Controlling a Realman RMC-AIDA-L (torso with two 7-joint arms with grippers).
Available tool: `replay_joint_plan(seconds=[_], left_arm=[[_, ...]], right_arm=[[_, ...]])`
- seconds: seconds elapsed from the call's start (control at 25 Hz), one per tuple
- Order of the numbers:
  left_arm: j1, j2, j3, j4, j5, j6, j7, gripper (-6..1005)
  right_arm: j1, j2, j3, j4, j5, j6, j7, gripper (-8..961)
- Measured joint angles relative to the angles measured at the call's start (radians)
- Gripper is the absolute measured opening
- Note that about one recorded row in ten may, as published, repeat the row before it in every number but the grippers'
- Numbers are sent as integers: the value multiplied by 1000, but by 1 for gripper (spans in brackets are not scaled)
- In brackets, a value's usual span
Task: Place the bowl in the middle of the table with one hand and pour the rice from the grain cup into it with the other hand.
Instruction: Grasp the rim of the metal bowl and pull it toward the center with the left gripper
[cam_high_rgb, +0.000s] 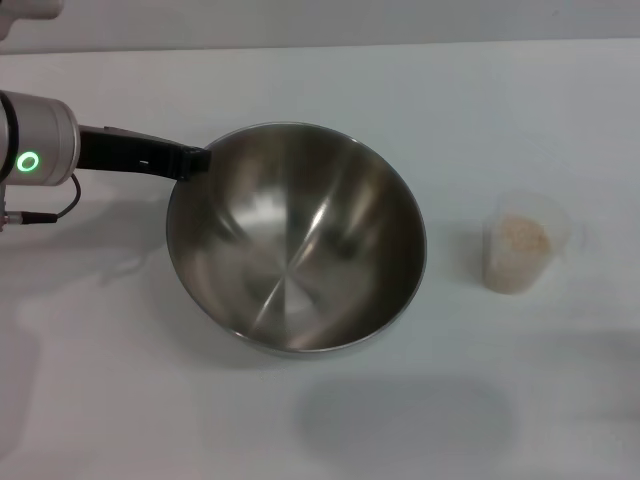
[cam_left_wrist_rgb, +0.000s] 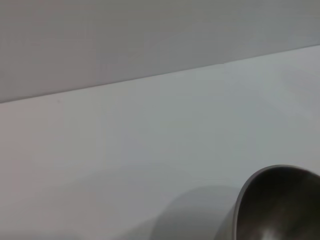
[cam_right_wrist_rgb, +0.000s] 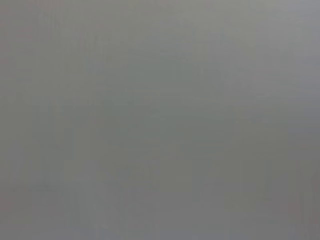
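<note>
The large steel bowl (cam_high_rgb: 295, 240) is at the middle of the white table (cam_high_rgb: 90, 400), tilted, its empty inside facing me. My left gripper (cam_high_rgb: 194, 161) reaches in from the left and is shut on the bowl's upper-left rim. A part of the bowl's rim also shows in the left wrist view (cam_left_wrist_rgb: 280, 200). The small clear grain cup (cam_high_rgb: 525, 243) stands upright to the right of the bowl, apart from it, with pale rice (cam_high_rgb: 520, 238) inside. My right gripper is out of view; the right wrist view shows only plain grey.
A soft shadow (cam_high_rgb: 400, 420) lies on the table in front of the bowl. The table's far edge (cam_left_wrist_rgb: 150, 79) meets a grey wall.
</note>
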Motion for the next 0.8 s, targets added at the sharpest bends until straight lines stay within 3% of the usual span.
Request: replay_joint_plan(seconds=[0.48, 0.8], left_arm=[[-113, 1, -130, 145, -67, -105, 106, 37], [-155, 4, -163, 185, -77, -126, 120, 37]], right_arm=[[2, -1, 3, 0, 0, 2, 0, 847], [9, -2, 2, -5, 0, 2, 0, 846]])
